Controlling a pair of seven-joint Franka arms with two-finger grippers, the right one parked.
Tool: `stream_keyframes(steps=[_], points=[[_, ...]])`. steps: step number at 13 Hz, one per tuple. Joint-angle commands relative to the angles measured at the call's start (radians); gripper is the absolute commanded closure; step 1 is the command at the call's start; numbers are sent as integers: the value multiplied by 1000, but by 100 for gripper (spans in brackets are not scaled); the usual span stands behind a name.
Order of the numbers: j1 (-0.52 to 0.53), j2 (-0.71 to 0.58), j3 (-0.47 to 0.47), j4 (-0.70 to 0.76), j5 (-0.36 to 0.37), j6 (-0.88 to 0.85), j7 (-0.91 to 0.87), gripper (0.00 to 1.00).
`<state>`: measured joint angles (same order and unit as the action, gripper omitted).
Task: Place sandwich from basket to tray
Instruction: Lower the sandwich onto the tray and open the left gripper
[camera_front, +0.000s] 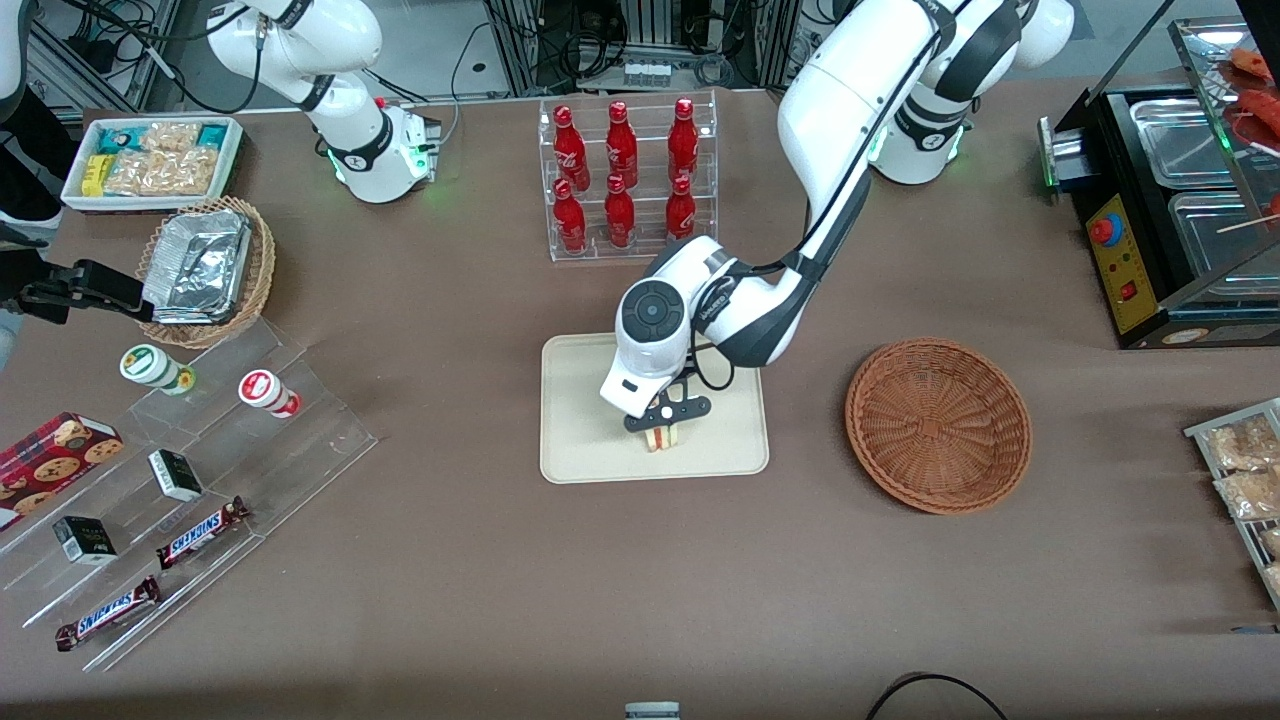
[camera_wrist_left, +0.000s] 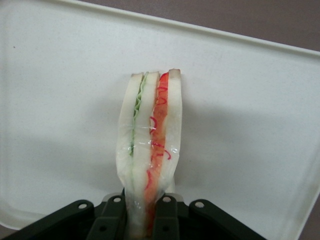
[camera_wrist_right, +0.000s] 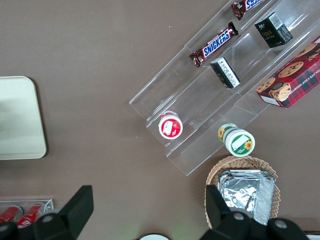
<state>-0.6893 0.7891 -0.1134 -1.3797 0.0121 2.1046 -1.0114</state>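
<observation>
Holding the sandwich (camera_wrist_left: 150, 145) tight between its two black fingers, the end effector (camera_front: 668, 425) hangs just over the tray (camera_front: 590, 450), roughly over its middle. The big part of the job looks done: the basket (camera_front: 938, 425) sits with nothing in it, well apart from the tray, toward the working arm's end of the worktop (camera_front: 480, 560). What seems left is to set the sandwich down, let go and lift away. I cannot tell if the sandwich's tip touches the tray yet. The sandwich is a thin wedge of soft pale bread with a green stripe and a red stripe, and it looks wrapped in shiny clear film. It bends a little where the fingers squeeze it. The tray is smooth, flat and cream, with round corners and a low rim. The basket is round and shallow, woven from reddish-brown wicker with a bumpy look. The worktop is plain dull brown.
</observation>
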Motion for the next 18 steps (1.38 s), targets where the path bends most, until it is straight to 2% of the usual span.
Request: stream_keyframes(steps=[1,6,10,15,18], points=[[-26,22,18,36,34,2,-42,1],[-13,-27,18,47,22,-18,-44,0],[4,-108,20,59,32,-104,-30,0],[88,-232,23,39,37,-294,76,0],[198,-319,20,-25,23,-325,233,0]])
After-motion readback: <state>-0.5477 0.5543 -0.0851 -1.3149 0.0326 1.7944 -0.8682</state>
